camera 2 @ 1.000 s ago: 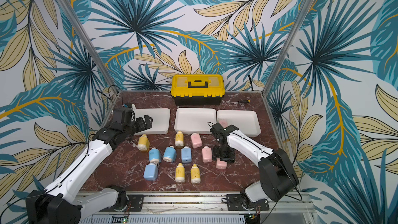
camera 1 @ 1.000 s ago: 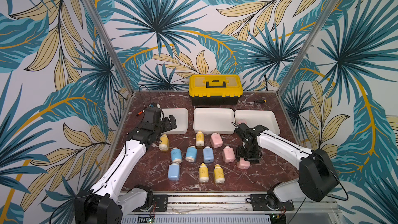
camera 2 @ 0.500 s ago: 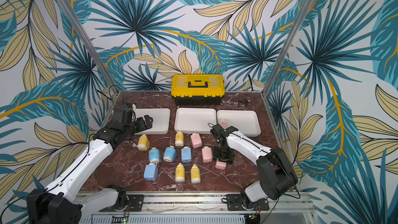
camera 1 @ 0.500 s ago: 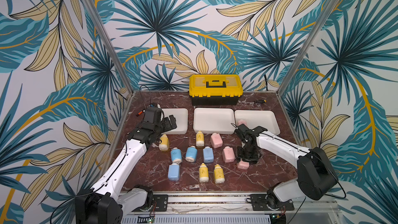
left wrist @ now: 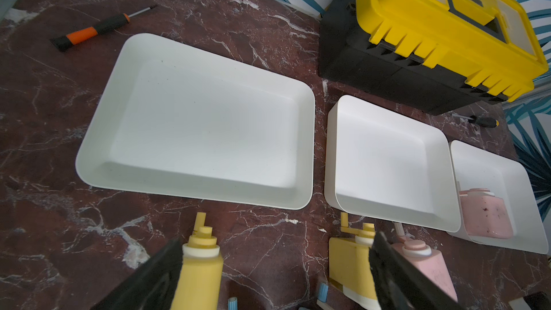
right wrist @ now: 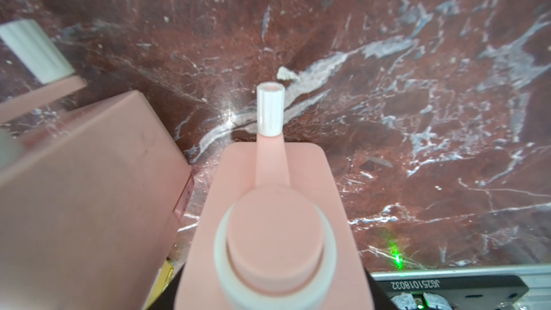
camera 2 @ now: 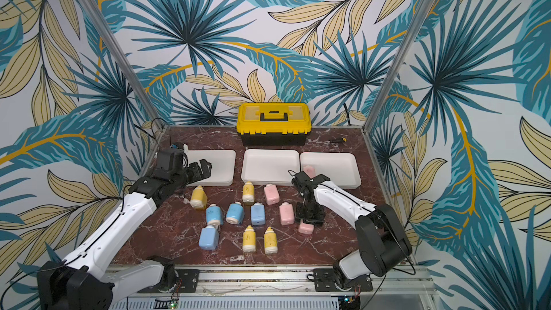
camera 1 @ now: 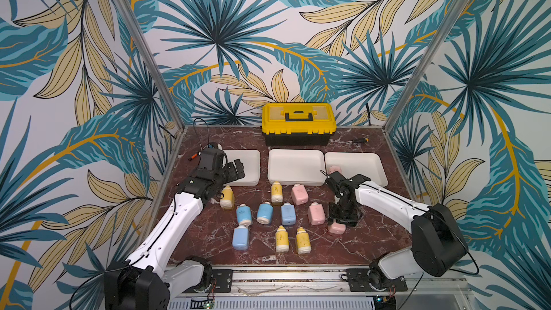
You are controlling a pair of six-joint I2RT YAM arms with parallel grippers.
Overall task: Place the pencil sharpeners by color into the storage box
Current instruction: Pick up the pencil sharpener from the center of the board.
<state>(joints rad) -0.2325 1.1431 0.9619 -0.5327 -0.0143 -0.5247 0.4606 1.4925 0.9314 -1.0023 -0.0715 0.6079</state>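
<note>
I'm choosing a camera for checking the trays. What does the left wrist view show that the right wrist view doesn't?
Only the left wrist view: three white trays, a stored pink sharpener in the rightmost one, the yellow toolbox and an orange-handled screwdriver. Only the right wrist view: a close-up pink sharpener lying beside another pink one. Both: the red marble tabletop.

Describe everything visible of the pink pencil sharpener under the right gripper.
The pink sharpener is smooth pastel plastic, bottle-shaped: a flat rectangular body, a round pink cap ringed in whitish plastic, and a thin pink crank arm ending in a white knob. In both top views it seems to lie on the marble tabletop at the group's right end, half hidden beneath the right gripper. Whether the gripper clamps it cannot be told. A neighbouring pink sharpener lies close beside it.
</note>
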